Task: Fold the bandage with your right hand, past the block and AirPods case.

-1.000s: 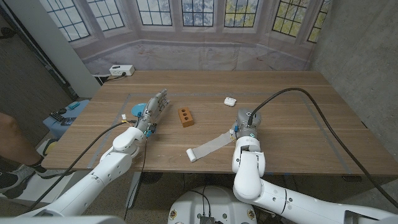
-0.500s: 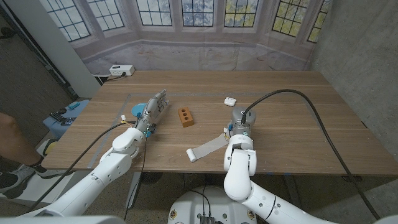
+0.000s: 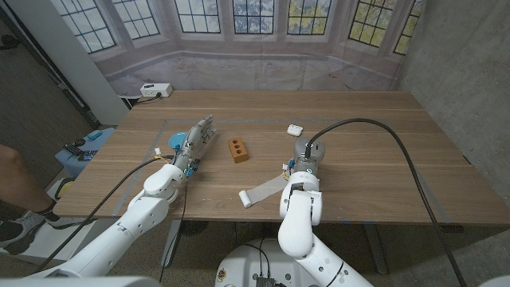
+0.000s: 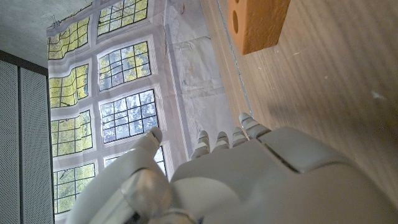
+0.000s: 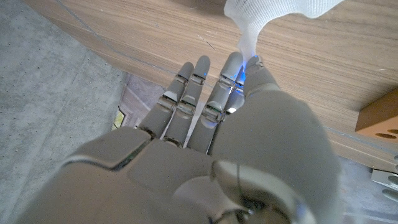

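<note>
A white bandage (image 3: 264, 189) lies as a strip near the table's front edge, with a rolled end at its near left. Its far end (image 5: 267, 15) rises off the wood, and my right hand (image 3: 305, 162) pinches it between thumb and finger. An orange block (image 3: 237, 149) with holes stands left of that hand, and the block (image 5: 379, 120) also shows in the right wrist view. The small white AirPods case (image 3: 295, 127) lies just beyond the right hand. My left hand (image 3: 195, 140) stays left of the block (image 4: 258, 22), fingers stretched out and apart, holding nothing.
A white box (image 3: 155, 90) with a cable sits at the table's back left corner. A blue thing (image 3: 86, 147) and a person's leg (image 3: 14, 179) are off the table's left side. A black cable (image 3: 382, 131) arcs over the right half of the wooden table (image 3: 382, 179).
My right hand and forearm have shifted left with the bandage's end, so the strip now reaches less far right. The left hand, block and case have not moved.
</note>
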`<state>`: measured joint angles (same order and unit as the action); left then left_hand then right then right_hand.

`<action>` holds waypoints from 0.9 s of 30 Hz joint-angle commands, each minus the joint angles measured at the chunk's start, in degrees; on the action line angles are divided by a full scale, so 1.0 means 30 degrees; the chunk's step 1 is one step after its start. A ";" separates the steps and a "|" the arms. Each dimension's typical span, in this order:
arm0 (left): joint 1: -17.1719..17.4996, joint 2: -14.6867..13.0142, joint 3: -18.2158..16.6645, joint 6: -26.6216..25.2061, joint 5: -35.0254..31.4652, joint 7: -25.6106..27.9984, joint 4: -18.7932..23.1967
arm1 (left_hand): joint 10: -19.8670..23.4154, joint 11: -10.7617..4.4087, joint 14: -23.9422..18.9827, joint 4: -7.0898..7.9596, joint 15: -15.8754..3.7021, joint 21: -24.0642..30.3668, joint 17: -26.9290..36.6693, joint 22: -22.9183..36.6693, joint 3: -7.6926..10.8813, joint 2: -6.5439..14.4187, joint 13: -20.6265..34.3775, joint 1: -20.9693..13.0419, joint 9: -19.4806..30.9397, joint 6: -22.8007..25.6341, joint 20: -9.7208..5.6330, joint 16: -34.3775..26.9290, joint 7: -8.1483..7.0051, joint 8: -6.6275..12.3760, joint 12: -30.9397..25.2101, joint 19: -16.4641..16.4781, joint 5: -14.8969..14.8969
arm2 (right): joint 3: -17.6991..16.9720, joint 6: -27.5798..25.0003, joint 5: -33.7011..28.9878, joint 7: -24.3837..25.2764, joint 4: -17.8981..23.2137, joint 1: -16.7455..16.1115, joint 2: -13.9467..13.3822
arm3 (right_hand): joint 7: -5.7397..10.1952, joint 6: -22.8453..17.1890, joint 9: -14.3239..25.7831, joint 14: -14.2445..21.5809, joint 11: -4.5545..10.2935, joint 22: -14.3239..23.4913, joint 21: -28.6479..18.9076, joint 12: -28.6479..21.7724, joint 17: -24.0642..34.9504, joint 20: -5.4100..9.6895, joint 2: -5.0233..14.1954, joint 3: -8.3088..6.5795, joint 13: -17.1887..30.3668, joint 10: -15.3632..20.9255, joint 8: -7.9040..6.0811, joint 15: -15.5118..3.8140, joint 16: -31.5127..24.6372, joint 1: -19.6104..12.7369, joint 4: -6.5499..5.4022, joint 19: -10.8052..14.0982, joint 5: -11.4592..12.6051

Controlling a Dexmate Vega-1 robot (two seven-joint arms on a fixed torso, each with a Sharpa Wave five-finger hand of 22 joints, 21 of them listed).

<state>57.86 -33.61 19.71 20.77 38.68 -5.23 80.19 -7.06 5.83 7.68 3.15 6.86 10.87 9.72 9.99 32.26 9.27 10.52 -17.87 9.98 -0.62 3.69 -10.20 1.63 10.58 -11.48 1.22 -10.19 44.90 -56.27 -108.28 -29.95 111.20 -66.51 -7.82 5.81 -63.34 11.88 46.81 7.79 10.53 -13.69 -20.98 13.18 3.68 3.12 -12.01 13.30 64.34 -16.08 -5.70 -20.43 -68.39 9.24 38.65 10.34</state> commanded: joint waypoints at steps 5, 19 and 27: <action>-0.0123 -0.0110 -0.0050 0.0140 -0.0030 -0.0238 -0.0100 | 0.0043 -0.0079 0.0078 -0.0054 0.0115 0.0125 0.0055 0.0032 0.0115 0.0016 0.0094 0.0151 0.0078 0.0031 0.0179 -0.0005 -0.0055 -0.0044 -0.0092 -0.0034 0.0044 | -0.1098 0.2124 -0.1595 -0.0356 0.0447 -0.1368 0.1994 | -0.0194 -0.0017 0.0103 0.0105 -0.0166 0.0055 -0.0049 -0.0057 0.0115 0.1092 0.0032 0.0095 0.0013 0.0000 0.0166 -0.2343 -0.0077 -0.0264 -0.0023 -0.0069 0.0008; 0.0006 -0.0067 -0.0114 0.0247 0.0080 -0.0255 -0.0192 | 0.0051 -0.0068 0.0102 -0.0082 0.0136 0.0123 0.0054 0.0032 0.0142 0.0005 0.0094 0.0171 0.0078 0.0028 0.0184 0.0000 -0.0087 -0.0042 -0.0093 -0.0048 0.0047 | -0.0955 0.3043 -0.2260 -0.0894 0.0928 -0.1721 0.2860 | -0.0277 -0.0042 0.0118 0.0094 -0.0400 0.0056 -0.0049 -0.0050 0.0128 0.0997 0.0065 0.0207 -0.0001 0.0042 0.0260 -0.2317 -0.0073 -0.0326 -0.0067 -0.0094 0.0015; 0.0167 -0.0068 -0.0183 0.0342 0.0108 -0.0174 -0.0127 | 0.0048 -0.0075 0.0099 -0.0098 0.0126 0.0125 0.0054 0.0032 0.0161 0.0006 0.0094 0.0180 0.0078 0.0025 0.0191 -0.0004 -0.0080 -0.0042 -0.0092 -0.0051 0.0047 | -0.0933 0.3359 -0.2209 -0.1004 0.1287 -0.1940 0.3025 | -0.0292 -0.0078 0.0123 0.0095 -0.0371 0.0056 -0.0037 -0.0053 0.0131 0.0973 0.0083 0.0252 -0.0007 0.0077 0.0290 -0.2301 -0.0071 -0.0350 -0.0082 -0.0135 0.0019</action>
<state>57.84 -33.86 19.41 21.40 38.91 -5.93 79.75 -7.06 5.83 7.68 3.08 6.86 10.87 9.72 10.00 32.32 9.27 10.52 -17.87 9.98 -0.62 3.69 -10.20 1.63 10.58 -11.48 1.22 -10.19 42.08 -47.88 -114.45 -32.28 113.80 -71.36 0.03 5.20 -63.36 12.14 46.81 6.97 10.53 -13.69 -20.97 13.45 3.68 3.52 -11.37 13.31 64.53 -15.24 -5.70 -20.42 -68.80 8.92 38.65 10.34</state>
